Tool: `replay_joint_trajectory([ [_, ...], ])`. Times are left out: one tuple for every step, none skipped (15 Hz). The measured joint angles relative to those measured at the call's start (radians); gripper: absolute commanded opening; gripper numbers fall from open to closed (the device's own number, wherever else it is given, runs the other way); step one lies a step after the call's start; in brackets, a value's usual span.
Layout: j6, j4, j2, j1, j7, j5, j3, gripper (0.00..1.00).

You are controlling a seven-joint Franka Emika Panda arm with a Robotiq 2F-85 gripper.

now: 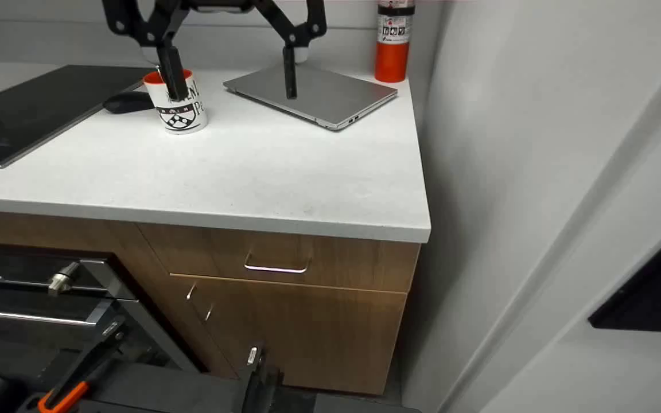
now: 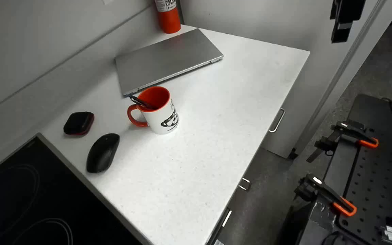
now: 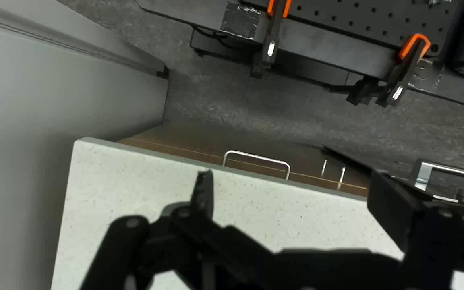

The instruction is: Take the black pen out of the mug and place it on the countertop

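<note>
There's the black pen (image 2: 139,101), leaning in the mug (image 2: 162,119), end poking out, left of centre in an exterior view; the mug stands on the worktop (image 2: 202,146). Up top in an exterior view, the fingers (image 1: 290,74) gape wide.

Countertop (image 2: 209,136): pale and flat, it spread before me.
Mug (image 2: 164,117): stood upright near the closed laptop (image 2: 168,61).
Mouse (image 2: 103,153): lay between the mug and the black cooktop (image 2: 9,197).
Case (image 2: 78,123): small, dark, sat near the mouse.
Red-and-white bottle (image 2: 169,21): stood near the laptop.
</note>
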Motion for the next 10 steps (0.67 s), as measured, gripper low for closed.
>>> replay_joint_trajectory([
  [0.000, 0.000, 0.000, 0.000, 0.000, 0.000, 0.000, 1.00],
  [0.000, 0.000, 0.000, 0.000, 0.000, 0.000, 0.000, 1.00],
  [0.000, 0.000, 0.000, 0.000, 0.000, 0.000, 0.000, 1.00],
  [0.000, 0.000, 0.000, 0.000, 0.000, 0.000, 0.000, 1.00],
  [0.000, 0.000, 0.000, 0.000, 0.000, 0.000, 0.000, 1.00],
  [0.005, 0.000, 0.000, 0.000, 0.000, 0.001, 0.001, 1.00],
  [0.021, 0.000, 0.000, 0.004, 0.000, 0.011, 0.004, 1.00],
  [0.056, 0.000, 0.000, 0.013, 0.001, 0.029, 0.011, 1.00],
  [0.103, 0.001, 0.000, 0.027, 0.001, 0.058, 0.021, 1.00],
  [0.156, 0.004, 0.000, 0.048, 0.002, 0.091, 0.035, 1.00],
])
